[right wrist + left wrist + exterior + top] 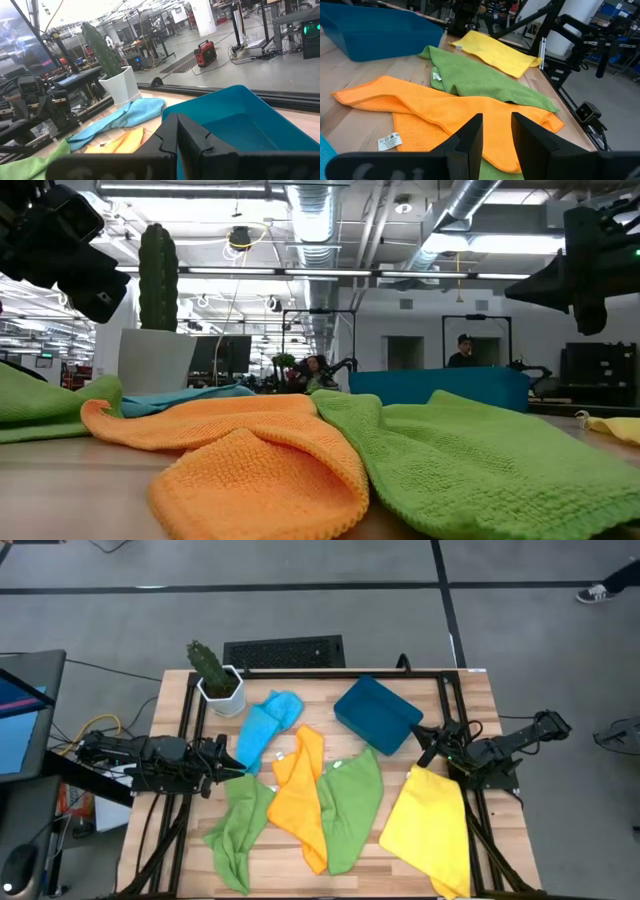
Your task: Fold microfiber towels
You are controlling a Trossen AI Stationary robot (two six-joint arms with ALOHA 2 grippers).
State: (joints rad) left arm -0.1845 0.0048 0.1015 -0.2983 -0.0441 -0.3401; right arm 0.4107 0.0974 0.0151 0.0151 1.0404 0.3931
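Wooden slatted desk [175, 690] carries five unfolded microfiber cloths: large bright yellow towel [430, 830] at right edge, two green towels [352, 802], orange towel [302, 795], light blue towel [265, 725], overlapping. Dark teal plastic bin [378, 712] near. Left gripper [238, 767] fingers slightly apart, empty; right gripper [428, 745] fingers closed, empty. Risk: overlap, pinch may drag two cloths. Small white tag on orange towel [389, 141], unreadable.

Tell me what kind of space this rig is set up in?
Probably an open robotics lab or workshop: exposed ceiling ducts, a person at another workstation, a red generator-like unit on bare concrete. The towels lie on a wooden table.
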